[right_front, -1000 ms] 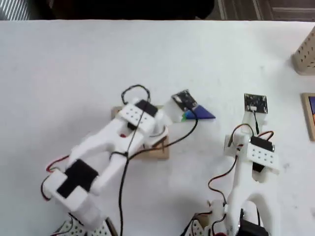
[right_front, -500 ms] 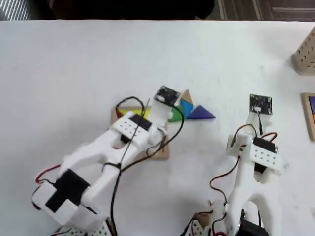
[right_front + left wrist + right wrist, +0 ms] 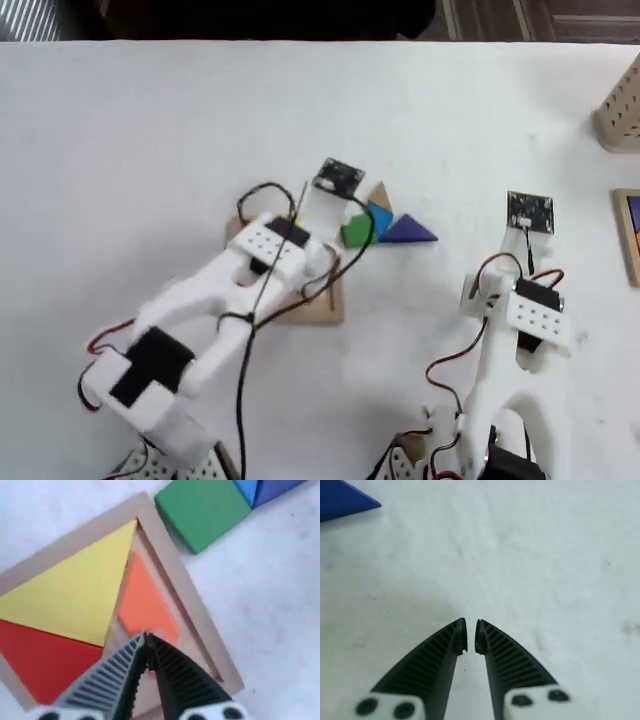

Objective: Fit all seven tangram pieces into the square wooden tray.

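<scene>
The square wooden tray (image 3: 192, 605) holds a yellow triangle (image 3: 75, 592), a red triangle (image 3: 45, 660) and an orange piece (image 3: 145, 605). My left gripper (image 3: 147, 639) is shut, its tips resting on the orange piece. Just outside the tray's corner lie a green square (image 3: 202, 512) and blue pieces (image 3: 260, 487). From above, the left arm (image 3: 275, 250) covers most of the tray (image 3: 322, 310). Beside it sit the green square (image 3: 355, 233), a light blue piece (image 3: 379, 217), a tan triangle (image 3: 378, 194) and a dark blue triangle (image 3: 409, 231). My right gripper (image 3: 471, 632) hovers shut over bare table, right of the dark blue triangle (image 3: 342, 500).
A pegged wooden block (image 3: 622, 110) and a framed board (image 3: 630, 235) stand at the table's right edge. The right arm (image 3: 525, 315) stands near the front. Wide bare table lies beyond the pieces and to the left.
The left arm swung left from above the loose pieces to over the tray, uncovering the green, light blue and tan pieces. The right arm shifted slightly.
</scene>
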